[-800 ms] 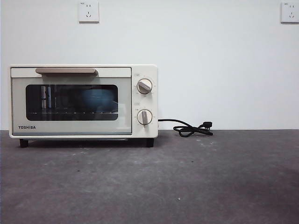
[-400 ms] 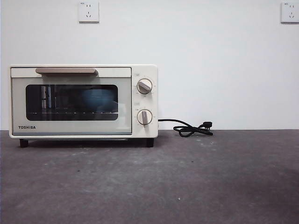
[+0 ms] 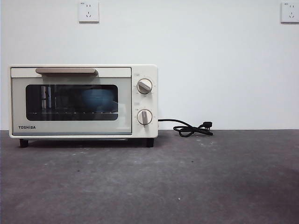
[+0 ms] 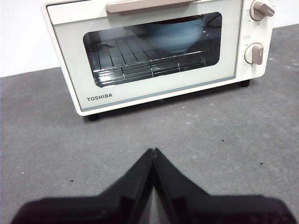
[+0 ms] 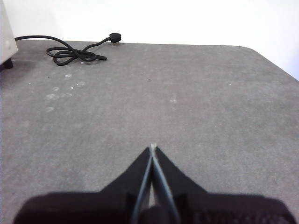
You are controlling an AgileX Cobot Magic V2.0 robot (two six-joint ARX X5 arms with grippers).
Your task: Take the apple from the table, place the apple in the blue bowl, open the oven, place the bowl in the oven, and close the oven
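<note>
With the door shut, the oven (image 3: 83, 101) stands on the desk (image 3: 187, 182) against the white wall, and I read it the same from my left wrist camera: dark glass closed flush, tan handle (image 3: 66, 71) across the top of the door, two knobs (image 3: 144, 86) one above the other on the side panel. Through the glass I see the bowl (image 4: 174, 33) sitting on the wire rack (image 4: 140, 58), toward the knob side of the chamber; in the front view it shows only as a dim blue shape behind the window. I cannot make out the apple through the glass from either camera.

My left tool (image 4: 153, 151) hangs above bare desk in front of the oven, apart from the door, its jaws pressed together tip to tip with nothing between them. My right tool (image 5: 153, 148) is over open desk well away from the oven, jaws likewise closed on nothing; only a corner of the oven shows at the edge of its camera. The black cord (image 5: 70, 52) lies looped on the desk beside the oven, its plug (image 5: 114, 38) resting near the wall. Neither arm appears in the front view. Two wall sockets (image 3: 88, 11) sit high on the wall
</note>
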